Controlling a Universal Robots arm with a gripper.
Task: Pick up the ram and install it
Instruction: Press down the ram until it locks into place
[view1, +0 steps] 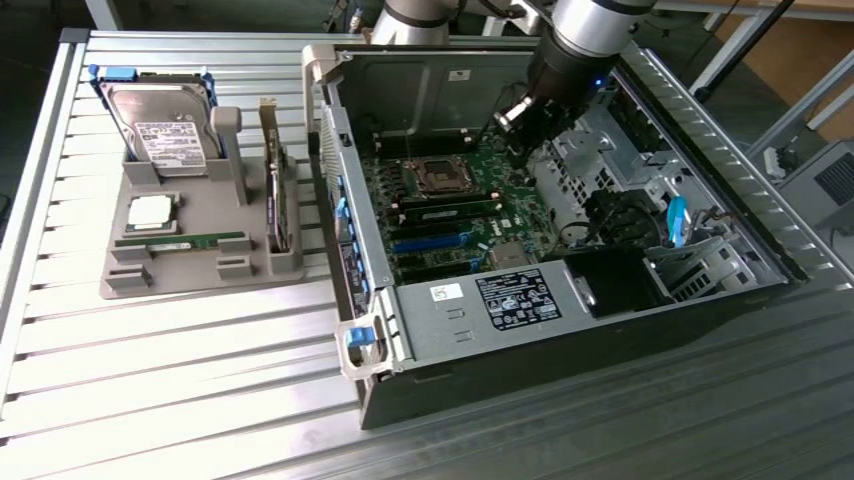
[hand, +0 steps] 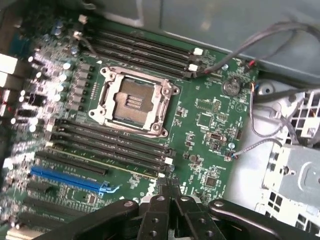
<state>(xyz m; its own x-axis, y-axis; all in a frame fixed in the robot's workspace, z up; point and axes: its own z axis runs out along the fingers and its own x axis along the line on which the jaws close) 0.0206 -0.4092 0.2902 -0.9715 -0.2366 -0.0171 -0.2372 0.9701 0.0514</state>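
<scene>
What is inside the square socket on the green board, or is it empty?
Empty. The socket on the green board shows bare contacts inside its metal frame, with no chip seated.

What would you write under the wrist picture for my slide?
The tool hovers over the green motherboard, near its empty processor socket and memory slots.

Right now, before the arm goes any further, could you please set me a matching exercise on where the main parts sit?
Things:
1. hard drive
2. processor chip
3. ram stick
4. processor socket

Places:
A. lying flat along the grey holder, just in front of the processor chip
B. standing in the holder's far slot
C. on the motherboard, inside the computer case
D. lying on the holder between hard drive and ram stick

Pairs: 1-B, 2-D, 3-A, 4-C
</scene>
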